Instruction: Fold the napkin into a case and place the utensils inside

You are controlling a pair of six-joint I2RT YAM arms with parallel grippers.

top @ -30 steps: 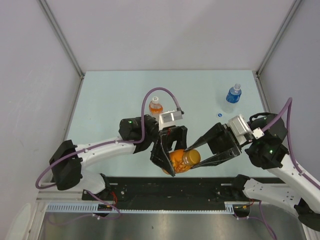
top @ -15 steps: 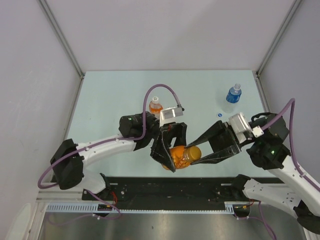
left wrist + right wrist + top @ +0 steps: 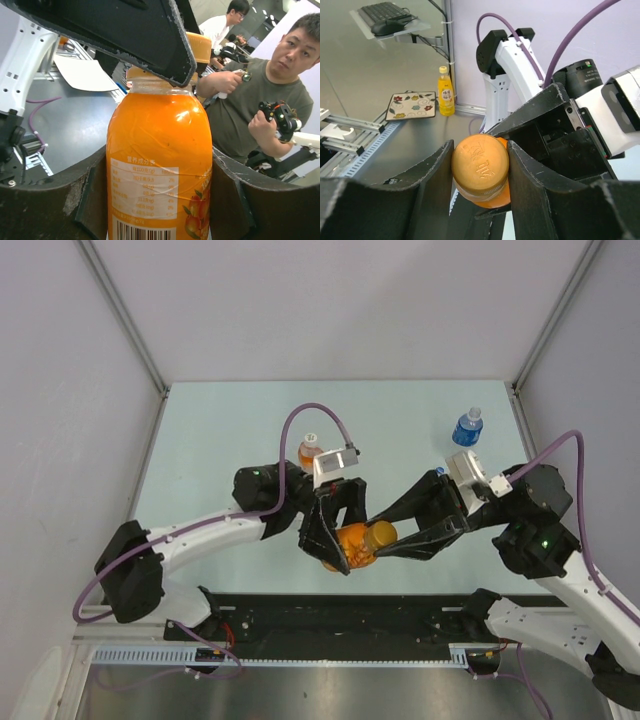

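The left tool (image 3: 338, 546) is closed on the fat part of the orange bottle (image 3: 357, 544). In the left wrist view both of its fingers (image 3: 75, 200) press flat on the bottle's sides, with no gap.

The right tool (image 3: 384, 539) comes in from the other side. It is closed around the orange cap (image 3: 480, 163). In the right wrist view one finger (image 3: 434, 181) sits on each side of the cap and touches it.

So both tools hold the same bottle, one at each end. The bottle lies tipped over, with its cap pointing to the right arm. It sits between the two arms, over the near edge of the bench (image 3: 220, 430).

A small orange drink (image 3: 311, 450) stands on the bench just behind the left arm. A blue bottle (image 3: 466, 427) stands near the far right corner, well apart from the tools.
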